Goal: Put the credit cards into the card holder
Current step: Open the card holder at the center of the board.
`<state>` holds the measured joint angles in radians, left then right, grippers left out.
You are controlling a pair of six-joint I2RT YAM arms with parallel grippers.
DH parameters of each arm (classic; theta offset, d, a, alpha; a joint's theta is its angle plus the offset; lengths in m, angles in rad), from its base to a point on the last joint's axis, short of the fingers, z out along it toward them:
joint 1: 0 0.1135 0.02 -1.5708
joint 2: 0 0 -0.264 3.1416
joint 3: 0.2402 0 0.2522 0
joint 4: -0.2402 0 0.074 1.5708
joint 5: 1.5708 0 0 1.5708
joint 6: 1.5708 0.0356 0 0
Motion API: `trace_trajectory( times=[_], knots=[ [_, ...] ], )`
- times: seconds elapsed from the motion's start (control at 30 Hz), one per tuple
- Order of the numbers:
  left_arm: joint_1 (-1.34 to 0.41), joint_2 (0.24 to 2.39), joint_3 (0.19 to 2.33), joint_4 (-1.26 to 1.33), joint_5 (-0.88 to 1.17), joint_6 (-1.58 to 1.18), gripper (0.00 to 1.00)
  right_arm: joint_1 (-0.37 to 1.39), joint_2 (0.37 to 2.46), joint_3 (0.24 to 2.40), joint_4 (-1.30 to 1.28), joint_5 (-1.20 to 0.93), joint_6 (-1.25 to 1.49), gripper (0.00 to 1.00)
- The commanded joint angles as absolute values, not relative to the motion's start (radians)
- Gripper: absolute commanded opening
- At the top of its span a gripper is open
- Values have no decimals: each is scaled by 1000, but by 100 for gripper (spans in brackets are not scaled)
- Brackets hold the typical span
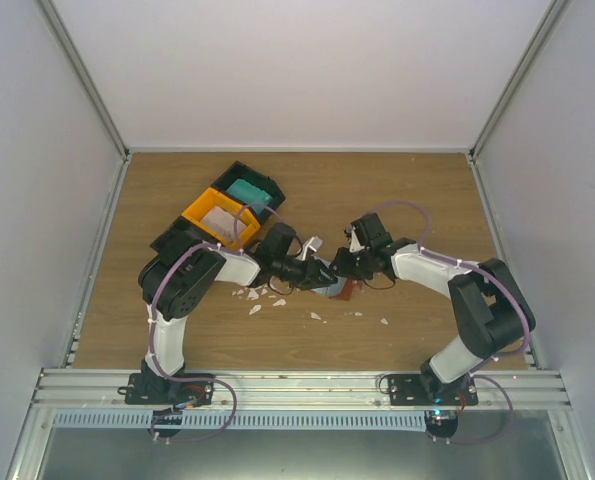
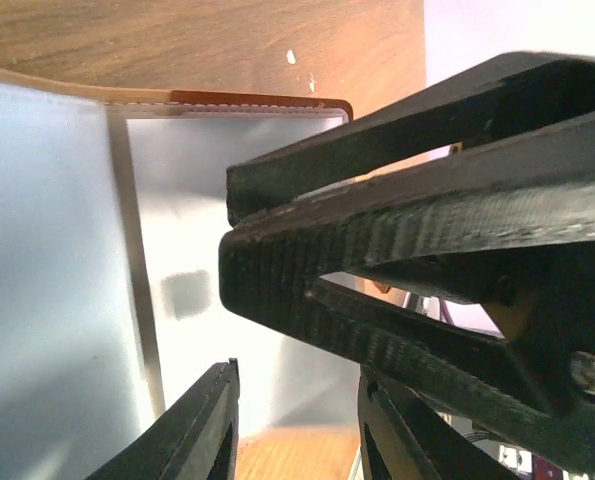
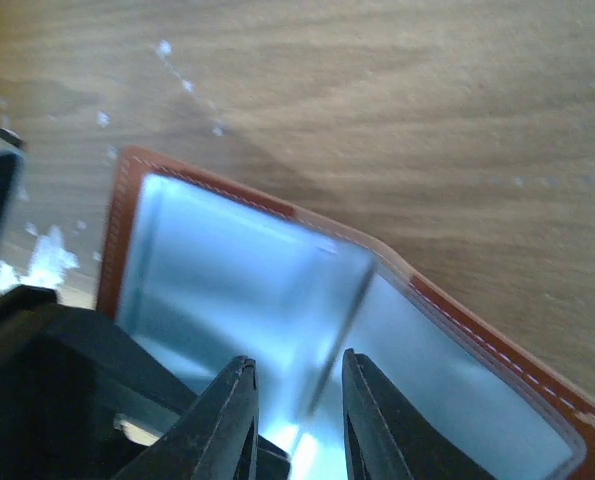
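The card holder (image 1: 348, 292) lies open on the table, brown-edged with clear plastic sleeves inside. It fills the left wrist view (image 2: 247, 99) and the right wrist view (image 3: 127, 225). Both grippers meet over it. My left gripper (image 1: 313, 270) (image 2: 299, 400) is slightly open at the sleeves' lower edge, holding nothing. My right gripper (image 1: 335, 268) (image 3: 297, 400) is slightly open, with a thin upright sleeve edge (image 3: 342, 330) between its fingers, not pinched. A teal card (image 1: 245, 190) lies in the tray's black bin, and a whitish one (image 1: 220, 218) in the orange bin. No red-and-white card shows.
The black-and-orange tray (image 1: 199, 206) stands at the back left, just behind my left arm. White scraps (image 1: 255, 296) lie scattered on the wood in front of the grippers. Grey walls close in the table on three sides.
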<state>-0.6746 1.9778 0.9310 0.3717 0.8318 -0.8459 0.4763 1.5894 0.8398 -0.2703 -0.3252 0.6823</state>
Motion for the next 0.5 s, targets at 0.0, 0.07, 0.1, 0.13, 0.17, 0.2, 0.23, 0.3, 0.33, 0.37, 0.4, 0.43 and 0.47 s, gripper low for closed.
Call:
trace_trajectory(
  times=[0.0, 0.07, 0.1, 0.13, 0.17, 0.2, 0.23, 0.3, 0.33, 0.37, 0.4, 0.43, 0.47],
  knots=[
    [-681, 1944, 904, 413, 799, -844, 35, 468, 1574, 817, -360, -269, 617, 27],
    [-682, 1913, 889, 404, 773, -839, 35, 468, 1577, 820, -372, -257, 590, 28],
    [-681, 1898, 885, 388, 756, -832, 35, 468, 1578, 820, -373, -262, 574, 27],
    [-682, 1880, 884, 364, 734, -822, 35, 468, 1577, 820, -370, -267, 559, 27],
    [-681, 1862, 882, 336, 709, -809, 35, 469, 1576, 823, -373, -265, 548, 27],
    [-681, 1844, 879, 314, 684, -797, 35, 471, 1573, 826, -380, -259, 539, 28],
    [-682, 1824, 874, 289, 657, -786, 35, 472, 1568, 831, -385, -251, 534, 30],
    [-681, 1791, 869, 244, 606, -761, 35, 476, 1567, 840, -396, -234, 526, 32],
    [-680, 1777, 870, 219, 583, -748, 35, 481, 1569, 846, -403, -227, 522, 33],
    [-679, 1769, 872, 199, 562, -734, 35, 486, 1572, 849, -408, -219, 521, 33],
    [-677, 1766, 878, 182, 547, -722, 35, 492, 1577, 853, -411, -212, 521, 34],
    [-673, 1768, 889, 161, 536, -713, 35, 498, 1582, 856, -416, -206, 521, 34],
    [-671, 1773, 901, 141, 524, -705, 35, 505, 1585, 859, -420, -198, 525, 34]
  ],
)
